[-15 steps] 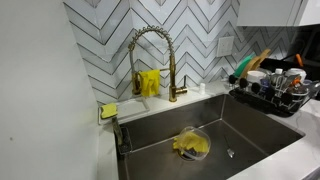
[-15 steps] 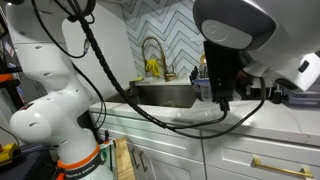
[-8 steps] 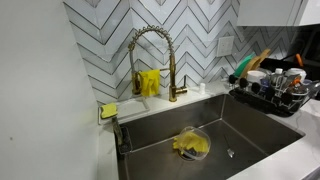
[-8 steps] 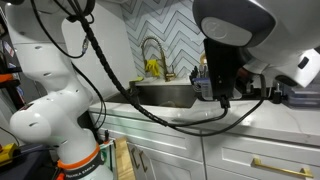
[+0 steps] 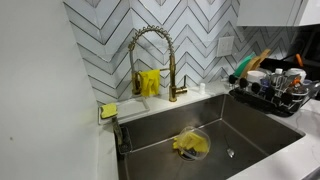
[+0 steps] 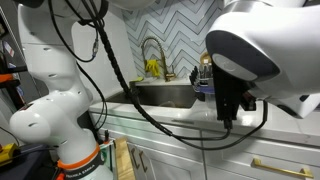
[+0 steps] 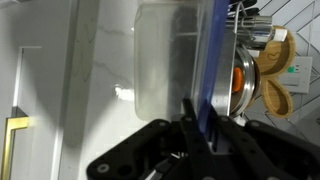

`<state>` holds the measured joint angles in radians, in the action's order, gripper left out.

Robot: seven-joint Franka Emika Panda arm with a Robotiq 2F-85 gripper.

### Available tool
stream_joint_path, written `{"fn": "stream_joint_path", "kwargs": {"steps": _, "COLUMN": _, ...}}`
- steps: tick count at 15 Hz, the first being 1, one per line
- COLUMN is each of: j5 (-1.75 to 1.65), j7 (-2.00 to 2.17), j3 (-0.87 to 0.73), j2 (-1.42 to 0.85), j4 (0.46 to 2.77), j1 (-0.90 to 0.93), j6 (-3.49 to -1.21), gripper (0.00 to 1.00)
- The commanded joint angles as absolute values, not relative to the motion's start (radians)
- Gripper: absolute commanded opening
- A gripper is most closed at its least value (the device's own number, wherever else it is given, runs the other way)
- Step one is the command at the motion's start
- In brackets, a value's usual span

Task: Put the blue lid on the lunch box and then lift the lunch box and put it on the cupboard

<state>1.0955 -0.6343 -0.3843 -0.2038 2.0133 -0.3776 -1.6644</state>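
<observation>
Your tool (image 7: 200, 125) comes in from the bottom of the wrist view, and the blue lid (image 7: 210, 60) stands on edge right between its fingers (image 7: 186, 112). You're clamped on that lid: the blue strip runs straight down into the grip. Just beside it sits the lunch box (image 7: 160, 60), a clear tub with the lid over its mouth, held by its lid above the pale marbled worktop (image 7: 80, 70). The lid's edge lies along the box's mouth. On the far side of the lid there's a wooden dish with two rounded lobes, with something orange next to it, too blurred to name. A gold cabinet handle (image 7: 12, 150) shows at the edge of the picture.

In an exterior view, your white arm (image 6: 50, 60) arches over the cabinets and the tool (image 6: 228, 118) hangs low above the worktop (image 6: 180, 118), near the sink (image 6: 165, 95).

In an exterior view, the gold faucet (image 5: 150, 45) curls over the sink (image 5: 250, 130), a yellow cloth (image 5: 190, 145) lies in the basin, a sponge (image 5: 108, 111) sits at the corner, and the dish rack (image 5: 275, 90) stands at the side
</observation>
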Motion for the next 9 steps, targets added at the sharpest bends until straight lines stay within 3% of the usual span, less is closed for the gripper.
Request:
{"fn": "stream_joint_path", "kwargs": {"steps": 1, "j5": 1.142, "j7": -0.704, "j3": -0.369, "j2": -0.262, "j4": 1.993, "j1": -0.412, "j6": -1.647, "gripper": 0.03}}
{"fn": "stream_joint_path", "kwargs": {"steps": 9, "j5": 1.189, "j7": -0.801, "j3": -0.356, "j2": -0.334, "j4": 1.962, "j1": -0.438, "j6": -1.65, "gripper": 0.03}}
